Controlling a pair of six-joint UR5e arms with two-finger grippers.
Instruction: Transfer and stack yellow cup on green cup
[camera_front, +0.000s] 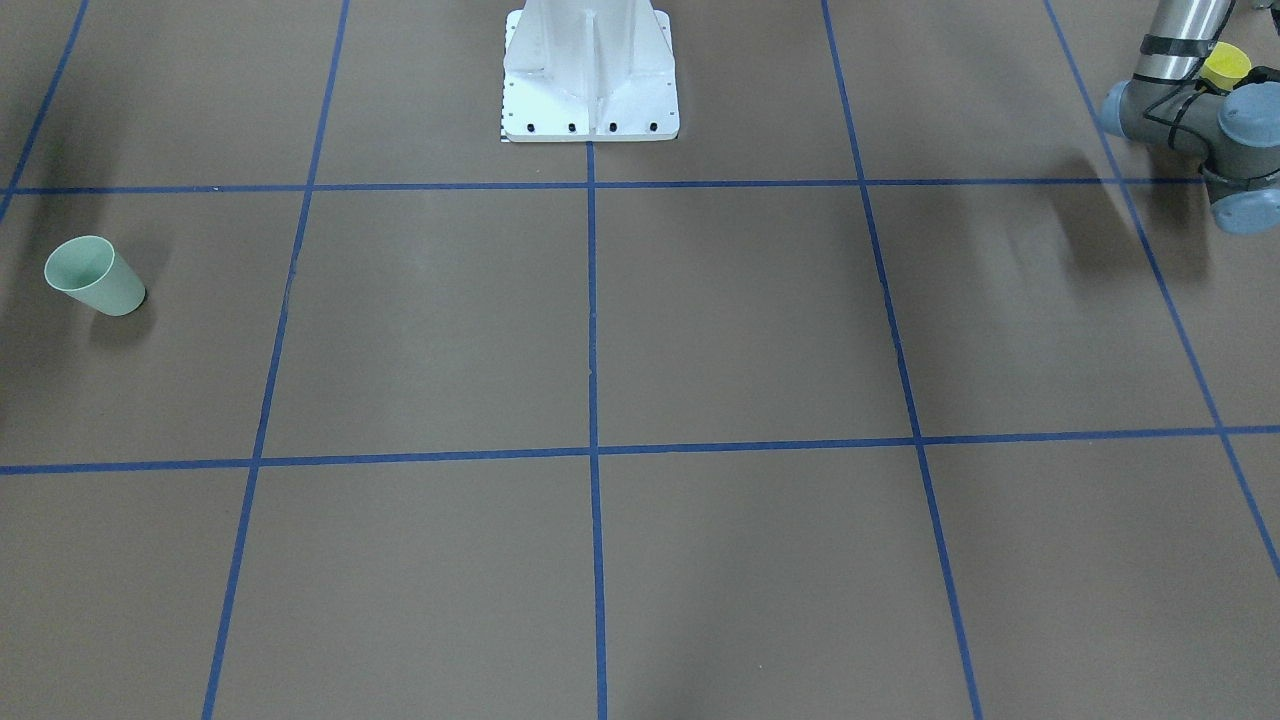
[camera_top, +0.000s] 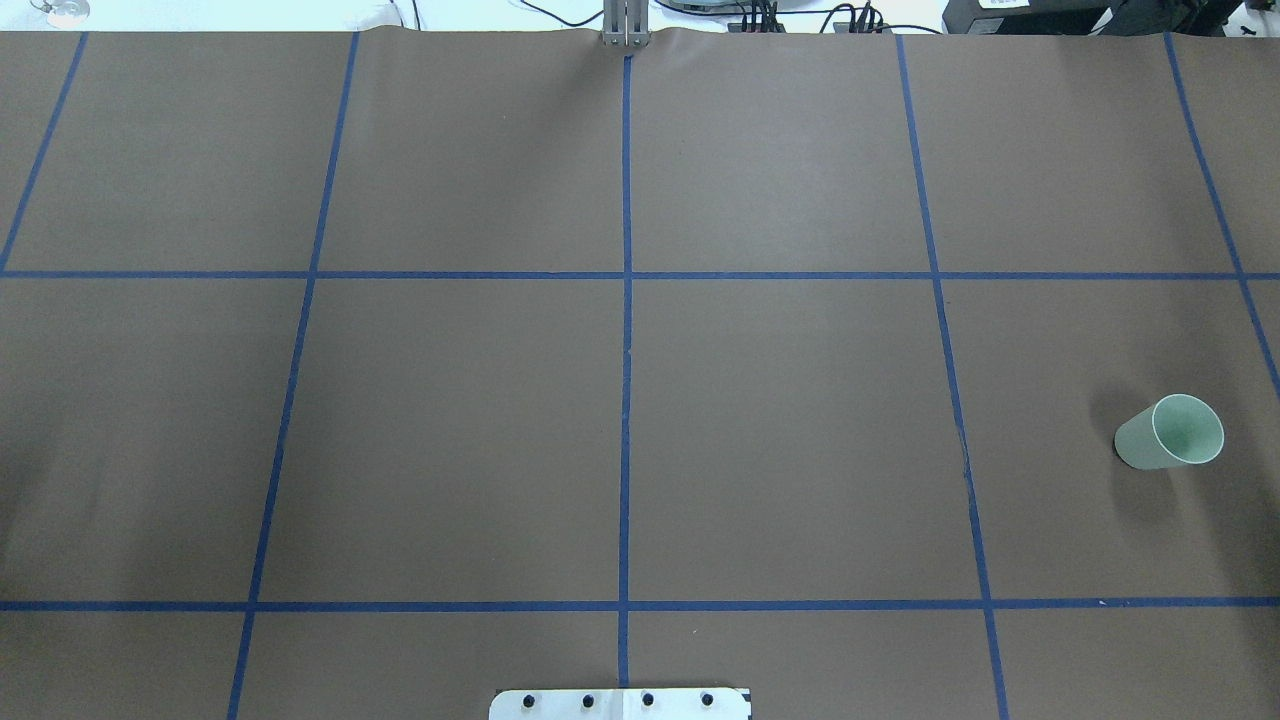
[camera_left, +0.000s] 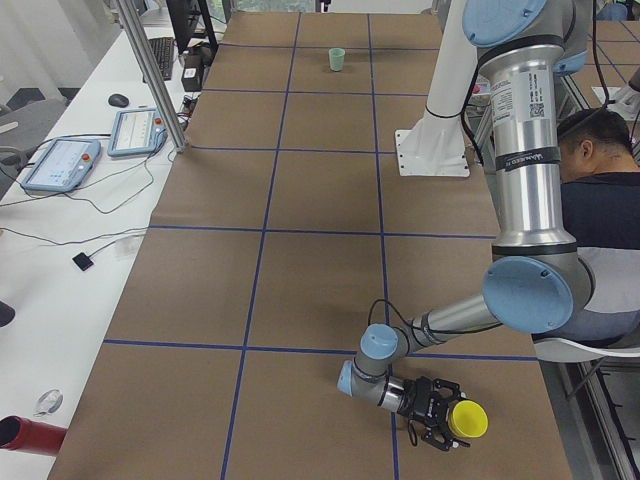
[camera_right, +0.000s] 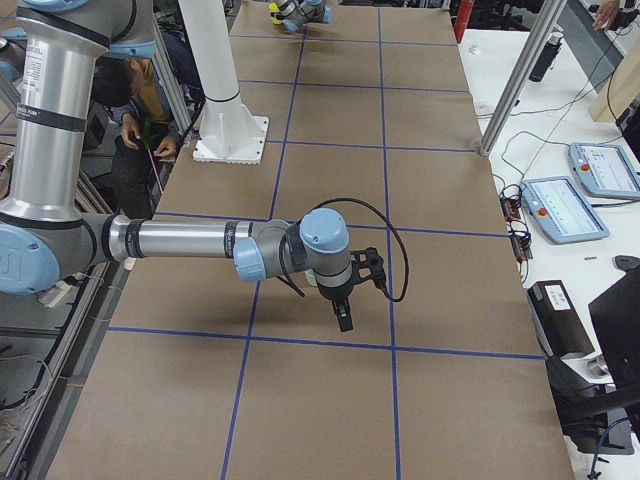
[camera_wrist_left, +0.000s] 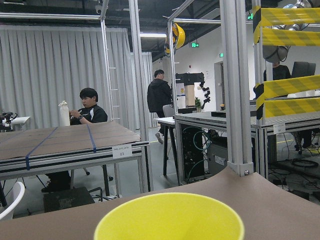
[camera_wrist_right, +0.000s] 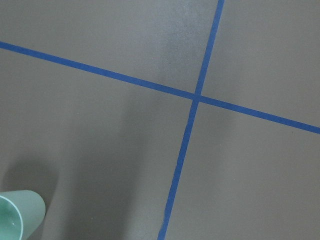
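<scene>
Risk: yellow cup (camera_left: 468, 420) slipping on long carry from 9 o'clock to green cup (camera_top: 1170, 435) at 3 o'clock; closure of left gripper (camera_left: 446, 415) impossible to tell, right gripper (camera_right: 344, 320) open.

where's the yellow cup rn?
Exterior left view, bottom: the yellow cup is at the left gripper, at the robot-left end of the table, far from the green cup.
</scene>
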